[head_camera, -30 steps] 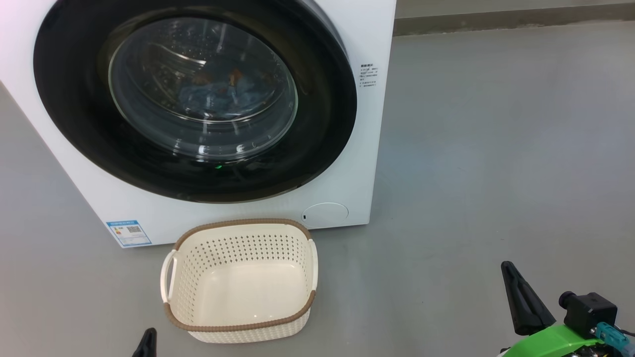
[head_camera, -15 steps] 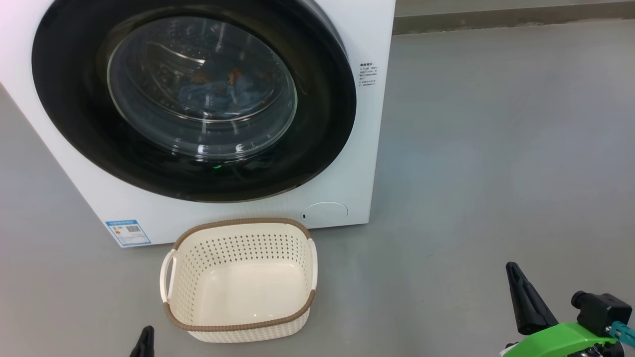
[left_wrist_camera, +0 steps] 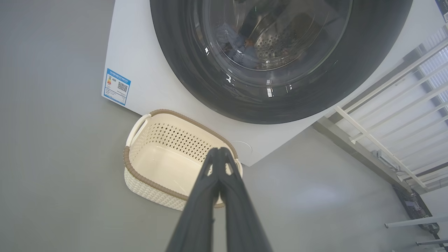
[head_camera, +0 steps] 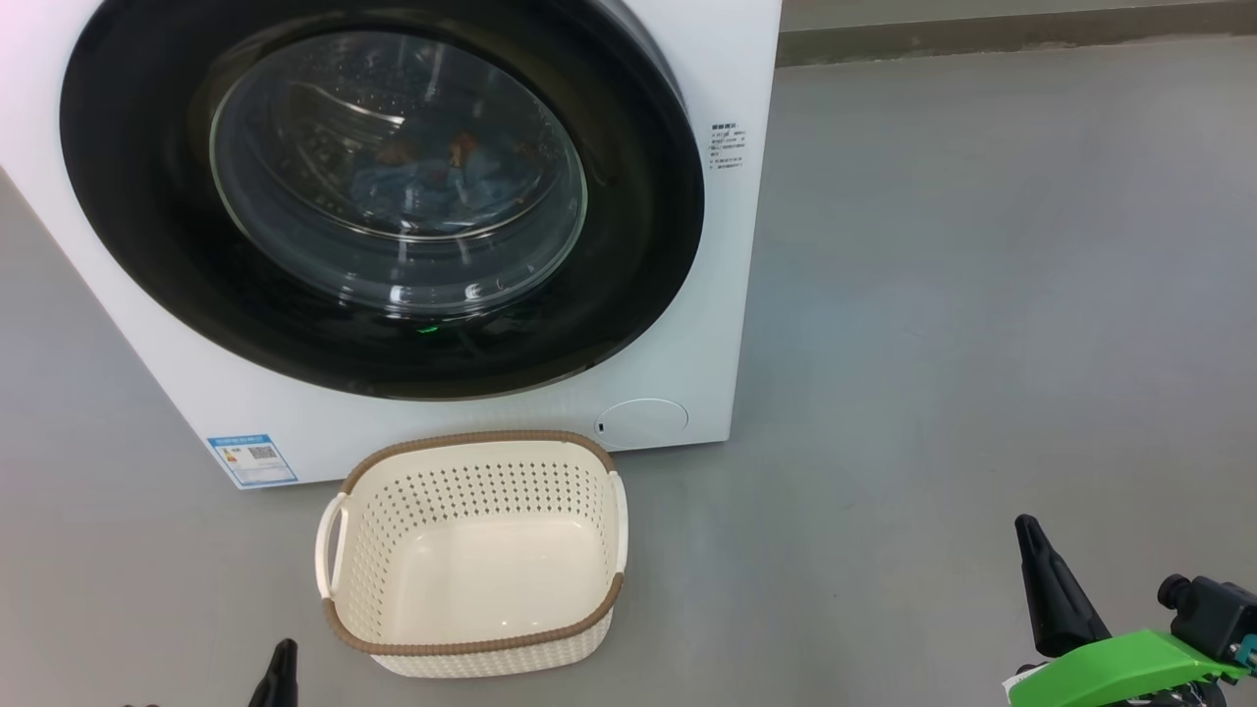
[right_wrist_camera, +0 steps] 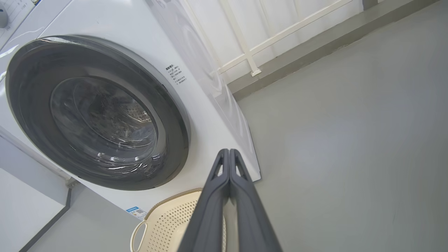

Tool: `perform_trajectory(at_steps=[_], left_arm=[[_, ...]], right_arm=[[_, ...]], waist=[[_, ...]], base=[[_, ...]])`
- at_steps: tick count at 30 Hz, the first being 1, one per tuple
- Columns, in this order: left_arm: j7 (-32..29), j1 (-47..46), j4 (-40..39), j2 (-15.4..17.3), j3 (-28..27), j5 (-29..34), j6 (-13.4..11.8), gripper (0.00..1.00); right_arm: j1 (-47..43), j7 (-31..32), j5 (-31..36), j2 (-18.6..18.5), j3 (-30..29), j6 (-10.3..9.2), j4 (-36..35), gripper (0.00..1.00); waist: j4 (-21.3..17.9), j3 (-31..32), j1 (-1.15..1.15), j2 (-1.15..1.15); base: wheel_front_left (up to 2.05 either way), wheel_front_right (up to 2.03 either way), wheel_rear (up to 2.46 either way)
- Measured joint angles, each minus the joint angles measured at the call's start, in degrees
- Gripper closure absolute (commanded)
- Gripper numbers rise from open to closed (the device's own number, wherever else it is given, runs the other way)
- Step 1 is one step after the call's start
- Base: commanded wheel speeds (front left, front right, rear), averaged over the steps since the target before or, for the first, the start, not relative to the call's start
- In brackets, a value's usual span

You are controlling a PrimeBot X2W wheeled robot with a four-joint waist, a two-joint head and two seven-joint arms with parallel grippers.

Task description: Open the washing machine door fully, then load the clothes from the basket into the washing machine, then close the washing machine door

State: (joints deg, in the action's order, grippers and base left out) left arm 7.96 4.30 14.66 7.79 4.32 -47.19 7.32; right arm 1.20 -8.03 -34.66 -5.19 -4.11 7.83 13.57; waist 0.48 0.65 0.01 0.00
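The white washing machine [head_camera: 687,324] stands with its round black-rimmed door [head_camera: 648,226] shut against its front. Through the glass I see the light blue clothes [head_camera: 432,187] lying in the drum. On the floor just before the machine sits the cream basket [head_camera: 471,555] with its brown rim, nothing in it. My right gripper [head_camera: 1026,530] is shut and hangs at the lower right, well away from the basket. The tip of my left gripper [head_camera: 285,653] peeks in at the bottom edge, left of the basket, shut [left_wrist_camera: 218,152].
Grey floor [head_camera: 982,295] spreads wide to the right of the machine. A kerb and a white railing [right_wrist_camera: 245,52] run behind it. A blue label sticker [head_camera: 252,459] marks the machine's lower left corner.
Both grippers have stayed at about the same height, the right one drifting right. Door, clothes and basket stay as they were.
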Motion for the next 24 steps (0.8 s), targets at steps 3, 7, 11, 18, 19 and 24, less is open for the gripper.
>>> perform_trajectory(at_steps=[3,7,11,18,19,24], left_arm=[[-0.5,-0.4,0.1,-0.2,-0.3,-1.5,0.0,1.00],[-1.0,-1.3,0.1,-0.3,-0.8,-3.7,0.0,1.00],[-1.9,-1.3,0.1,-0.6,-1.2,-5.6,0.0,1.00],[-3.0,-1.4,0.1,-1.3,-1.7,-8.9,0.0,1.00],[-3.1,-1.4,0.1,-1.3,-1.8,-9.3,0.0,1.00],[-3.9,-2.5,0.2,-1.5,-2.3,-12.1,0.0,1.00]], right_arm=[[0.0,0.6,-2.0,0.1,-0.1,0.00,0.0,1.00],[0.0,1.5,-4.8,0.2,-0.2,0.00,0.1,1.00],[0.1,2.1,-7.4,0.3,-0.3,0.00,0.2,1.00],[0.1,3.0,-11.4,0.5,-0.5,0.00,0.3,1.00],[0.1,3.3,-12.2,0.5,-0.5,0.00,0.3,1.00],[0.1,4.0,-15.5,0.8,-0.6,-0.01,0.4,1.00]], waist=[[0.0,0.0,0.00,0.00],[0.0,-0.1,0.00,0.00],[-0.1,-0.1,0.00,0.00],[-0.1,-0.2,0.00,0.00],[-0.1,-0.2,0.00,0.00],[-0.1,-0.2,0.00,0.00]], base=[[0.00,0.00,0.00],[0.00,0.00,0.00],[0.00,0.00,0.00],[0.00,0.00,0.00],[0.00,0.00,0.00],[0.00,0.00,0.00]])
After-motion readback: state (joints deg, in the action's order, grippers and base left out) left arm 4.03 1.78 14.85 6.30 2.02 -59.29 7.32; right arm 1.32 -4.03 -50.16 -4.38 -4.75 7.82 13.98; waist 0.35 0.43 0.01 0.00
